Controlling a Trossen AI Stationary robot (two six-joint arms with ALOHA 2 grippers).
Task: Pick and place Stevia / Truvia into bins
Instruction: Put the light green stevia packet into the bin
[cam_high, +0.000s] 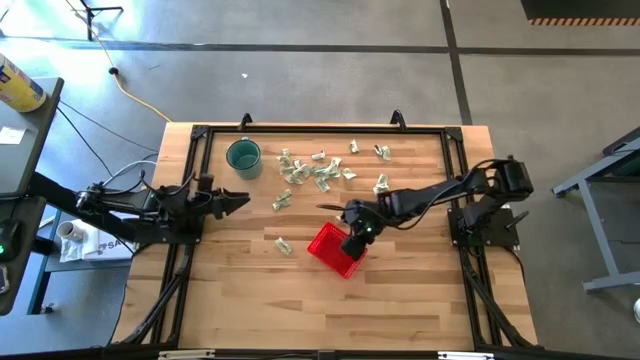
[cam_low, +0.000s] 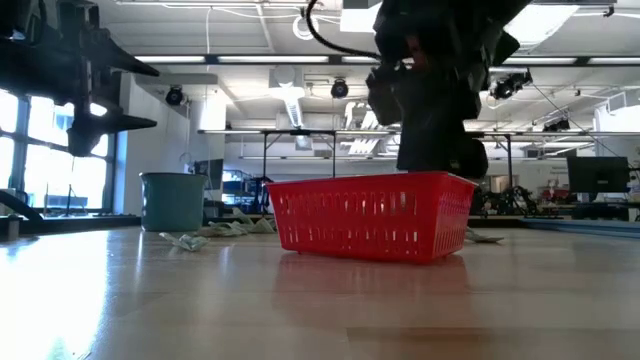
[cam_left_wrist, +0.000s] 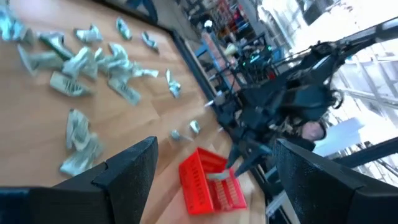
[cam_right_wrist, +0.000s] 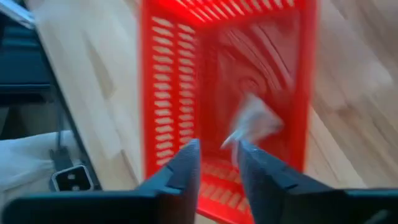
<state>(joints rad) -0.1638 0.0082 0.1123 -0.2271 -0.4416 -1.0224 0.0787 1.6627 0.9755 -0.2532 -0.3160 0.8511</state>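
The red basket (cam_high: 322, 245) stands on the wooden table right of its middle. My right gripper (cam_right_wrist: 219, 149) hangs over it, slanting down into its mouth, fingers a little apart. A pale sachet (cam_right_wrist: 255, 121) shows blurred inside the basket just past the fingertips; the left wrist view shows this sachet (cam_left_wrist: 217, 177) at the basket's top. Many Stevia sachets (cam_high: 310, 170) lie scattered flat on the table's far half. One sachet (cam_high: 284, 246) lies left of the basket. My left gripper (cam_high: 240, 200) moves open over the table's left part. My right gripper has its fingers parted above the basket's inside. The blurred sachet's near edge (cam_right_wrist: 233, 140) lies close to one fingertip (cam_right_wrist: 244, 149). I cannot tell whether the two touch.
A round teal cup (cam_high: 243, 157) stands at the far left of the table, beside the scattered sachets. A black frame (cam_high: 320, 128) runs along the table's edges. Bare wood lies in front of the basket, toward the near edge.
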